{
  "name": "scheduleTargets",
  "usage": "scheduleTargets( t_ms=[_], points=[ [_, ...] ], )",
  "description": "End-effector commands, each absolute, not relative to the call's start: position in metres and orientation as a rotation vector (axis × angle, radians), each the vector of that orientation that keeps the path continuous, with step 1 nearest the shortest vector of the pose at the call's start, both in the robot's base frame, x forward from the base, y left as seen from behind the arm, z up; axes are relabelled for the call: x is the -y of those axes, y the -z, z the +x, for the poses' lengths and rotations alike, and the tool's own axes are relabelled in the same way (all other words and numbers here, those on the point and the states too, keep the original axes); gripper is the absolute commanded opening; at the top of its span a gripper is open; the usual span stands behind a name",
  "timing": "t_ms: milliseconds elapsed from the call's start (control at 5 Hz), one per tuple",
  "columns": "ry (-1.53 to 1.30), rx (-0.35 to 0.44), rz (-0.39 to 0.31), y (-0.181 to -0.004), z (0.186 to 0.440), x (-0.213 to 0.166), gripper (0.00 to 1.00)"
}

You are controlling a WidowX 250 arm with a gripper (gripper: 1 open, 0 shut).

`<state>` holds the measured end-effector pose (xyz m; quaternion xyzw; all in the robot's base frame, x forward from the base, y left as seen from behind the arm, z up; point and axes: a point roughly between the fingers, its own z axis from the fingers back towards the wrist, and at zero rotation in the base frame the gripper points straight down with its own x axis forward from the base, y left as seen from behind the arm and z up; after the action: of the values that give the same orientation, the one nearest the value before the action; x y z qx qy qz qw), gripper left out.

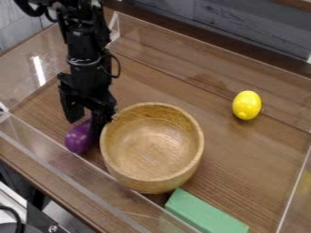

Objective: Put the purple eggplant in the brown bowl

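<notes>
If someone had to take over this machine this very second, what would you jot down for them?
Pincer: open, pointing straight down, its fingers around the top of the purple eggplant; not closed on it.
Purple eggplant: on the table, just left of the brown bowl.
Brown bowl: nothing in it.
Done: pincer set over the eggplant.
Left: close, lift, carry over the bowl, let go.
Yellow lemon and green block are not part of the job.
</notes>
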<state>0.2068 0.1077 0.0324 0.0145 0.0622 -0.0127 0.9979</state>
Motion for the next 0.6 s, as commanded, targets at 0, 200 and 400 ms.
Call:
scheduleTargets(
  t_ms=[0, 200, 400],
  points=[
    [0.019, -0.099, 0.042, -0.0321, 0.2118, -0.114, 1.0],
    [0.018, -0.099, 0.038, -0.0288, 0.2125, -0.1145, 1.0],
    [0.016, -0.097, 0.032, -0.0266, 0.2148, -0.114, 1.0]
  ],
)
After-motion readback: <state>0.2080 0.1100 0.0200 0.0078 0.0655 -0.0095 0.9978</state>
